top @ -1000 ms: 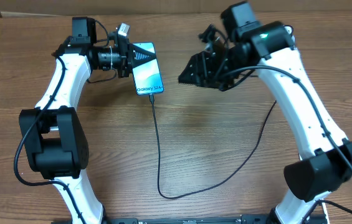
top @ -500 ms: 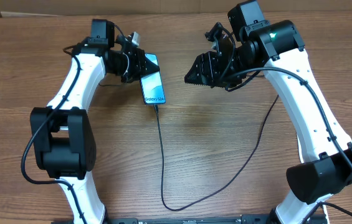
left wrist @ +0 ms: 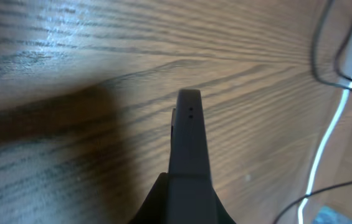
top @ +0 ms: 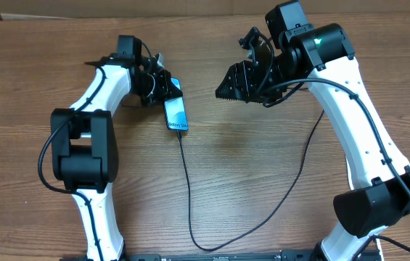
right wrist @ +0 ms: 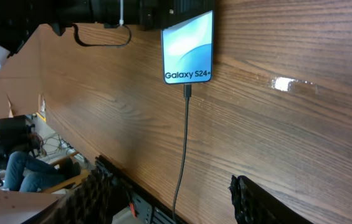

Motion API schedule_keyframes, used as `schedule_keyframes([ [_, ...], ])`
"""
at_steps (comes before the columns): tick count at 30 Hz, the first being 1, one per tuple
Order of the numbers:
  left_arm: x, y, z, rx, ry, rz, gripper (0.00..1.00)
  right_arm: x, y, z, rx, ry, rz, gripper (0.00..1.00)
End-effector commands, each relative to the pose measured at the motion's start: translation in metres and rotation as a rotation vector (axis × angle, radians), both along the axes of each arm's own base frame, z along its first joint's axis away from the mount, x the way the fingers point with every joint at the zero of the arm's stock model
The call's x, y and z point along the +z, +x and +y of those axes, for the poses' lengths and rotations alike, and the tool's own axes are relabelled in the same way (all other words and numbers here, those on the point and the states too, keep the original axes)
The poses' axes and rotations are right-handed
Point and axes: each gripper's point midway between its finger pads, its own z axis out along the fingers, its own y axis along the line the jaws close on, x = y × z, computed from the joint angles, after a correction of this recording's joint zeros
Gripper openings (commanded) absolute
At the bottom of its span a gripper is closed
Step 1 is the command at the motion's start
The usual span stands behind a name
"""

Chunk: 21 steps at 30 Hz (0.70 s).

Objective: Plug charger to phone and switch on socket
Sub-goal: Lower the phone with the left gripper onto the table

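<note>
The phone [top: 176, 113] is held screen-up just above the bench [top: 263, 188], left of centre, its blue-teal display bright with "Galaxy S24" lettering along the near edge. There the small tip of the charger [top: 187, 181] sits in the port, so we judge the plugging done. The left gripper [top: 162, 85] holds the phone's far end, its jaws shut. The right gripper [top: 226, 85] hovers well apart, jaws part open, free for the unseen socket.
</note>
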Motion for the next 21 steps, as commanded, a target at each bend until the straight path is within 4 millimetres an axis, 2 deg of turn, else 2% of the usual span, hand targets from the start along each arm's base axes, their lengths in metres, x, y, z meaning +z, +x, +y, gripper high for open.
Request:
schedule_keyframes([
  [1, 0.006, 0.006, -0.004, -0.031, 0.035, -0.058, 0.04, 0.016, 0.001, -0.001, 0.004, 0.010, -0.054, 0.63],
  [11, -0.017, 0.007, 0.008, 0.005, 0.146, -0.030, 0.04, 0.015, 0.002, -0.002, 0.000, -0.001, -0.057, 0.63],
  [21, -0.020, 0.005, 0.008, 0.007, 0.149, -0.017, 0.05, 0.014, 0.002, -0.003, -0.003, -0.007, -0.060, 0.63],
])
